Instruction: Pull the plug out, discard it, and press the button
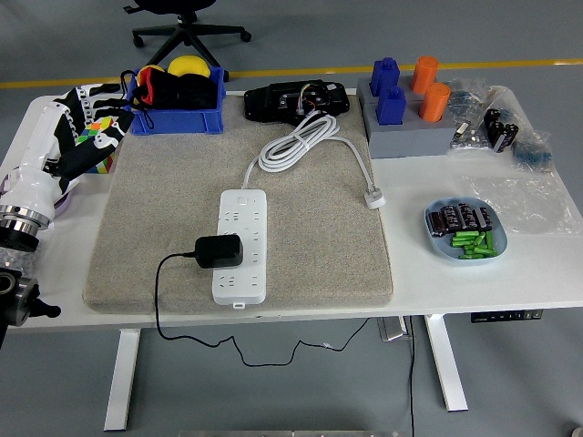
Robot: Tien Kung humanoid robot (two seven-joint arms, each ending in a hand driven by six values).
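Note:
A white power strip (242,244) lies lengthwise on a grey mat (164,228) in the middle of the table. A black plug adapter (219,251) sits in one of its lower sockets, and its black cord (159,291) runs left and drops over the table's near edge. The strip's own white cable (293,144) is coiled at the back of the mat and ends in a loose white plug (374,198). My left hand (88,155) is raised above the table's left side, well to the left of the strip, its dark fingers relaxed and holding nothing. The right arm is out of view.
A blue bin (178,116) with black, red and yellow items stands at the back left, next to a black device (296,98). A grey block (405,137) holds blue and orange pieces. A blue plate (435,238) of batteries and some plastic bags (524,155) lie on the right.

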